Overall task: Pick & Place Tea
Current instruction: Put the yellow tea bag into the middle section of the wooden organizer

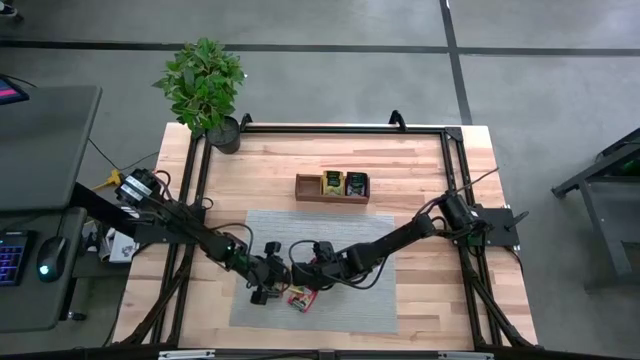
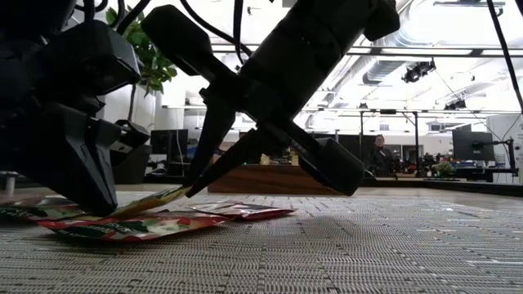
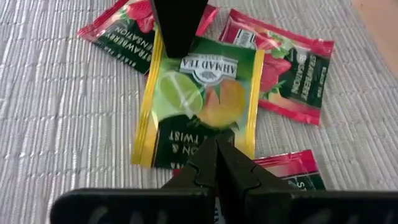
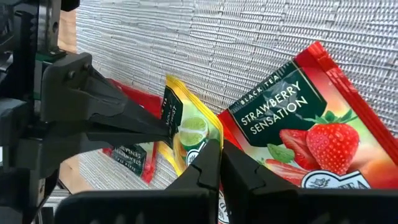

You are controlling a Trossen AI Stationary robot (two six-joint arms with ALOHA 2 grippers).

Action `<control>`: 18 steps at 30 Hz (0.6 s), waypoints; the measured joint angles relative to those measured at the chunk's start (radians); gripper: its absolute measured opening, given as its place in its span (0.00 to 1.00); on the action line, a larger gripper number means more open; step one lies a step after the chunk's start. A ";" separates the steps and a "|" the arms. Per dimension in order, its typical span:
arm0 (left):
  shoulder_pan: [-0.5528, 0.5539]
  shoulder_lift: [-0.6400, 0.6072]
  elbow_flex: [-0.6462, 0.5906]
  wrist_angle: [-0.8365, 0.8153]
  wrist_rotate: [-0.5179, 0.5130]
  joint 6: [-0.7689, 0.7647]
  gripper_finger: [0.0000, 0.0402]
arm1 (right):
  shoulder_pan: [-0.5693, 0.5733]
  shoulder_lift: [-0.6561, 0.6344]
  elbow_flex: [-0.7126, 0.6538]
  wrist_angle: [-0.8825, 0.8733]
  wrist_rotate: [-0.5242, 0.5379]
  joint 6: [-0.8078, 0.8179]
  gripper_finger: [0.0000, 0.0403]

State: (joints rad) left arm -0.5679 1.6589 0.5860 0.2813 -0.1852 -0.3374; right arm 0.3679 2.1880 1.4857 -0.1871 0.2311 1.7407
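1. The job looks well short of done. The wooden tray (image 1: 332,187), beyond the far edge of the grey mat (image 1: 370,300), holds two sachets as far as the high view shows: a yellowish one (image 1: 332,183) in the middle slot and a dark green one (image 1: 355,184) in the slot on the right arm's side. The third slot, on the left arm's side, shows no sachet.
2. Still to move: a small heap of tea near the mat's front edge, well apart from the tray. It has a green-and-yellow lemon sachet (image 3: 198,99) lying over several red strawberry sachets (image 3: 287,73).
3. The left gripper (image 3: 216,148) has its fingers shut on nothing, their tips at the printed face of the lemon sachet.
4. The right gripper (image 4: 220,152) is also closed, on an edge of that sachet. Its grip looks thin.
5. Judging by this, only the right arm holds the sachet, raised at an edge off the mat; carrying it to the tray is what is left.
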 joint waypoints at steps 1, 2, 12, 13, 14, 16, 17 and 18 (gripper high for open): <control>0.000 -0.010 -0.002 -0.006 0.000 0.000 0.00 | 0.000 0.000 0.000 0.000 0.004 -0.002 0.00; 0.000 -0.020 -0.003 -0.014 0.001 0.000 0.00 | 0.001 0.000 0.000 -0.005 0.004 -0.003 0.00; -0.001 -0.190 -0.001 -0.082 -0.002 0.045 0.00 | 0.019 0.000 0.000 -0.015 0.044 -0.018 0.00; -0.001 -0.215 -0.001 -0.101 -0.010 0.048 0.00 | 0.022 0.000 0.000 -0.015 0.051 -0.022 0.00; -0.001 -0.239 -0.001 -0.111 -0.017 0.051 0.00 | 0.025 0.000 0.000 -0.015 0.059 -0.026 0.00; -0.001 -0.289 -0.001 -0.148 -0.043 0.059 0.00 | 0.034 0.000 0.000 -0.010 0.094 -0.052 0.00; -0.001 -0.312 -0.001 -0.167 -0.059 0.064 0.00 | 0.039 0.000 0.000 -0.009 0.115 -0.057 0.00; -0.001 -0.333 -0.001 -0.180 -0.068 0.071 0.00 | 0.045 0.000 0.000 -0.007 0.140 -0.063 0.00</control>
State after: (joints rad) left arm -0.5690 1.3261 0.5854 0.1013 -0.2531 -0.2668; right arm 0.4128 2.1880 1.4857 -0.1944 0.3706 1.6778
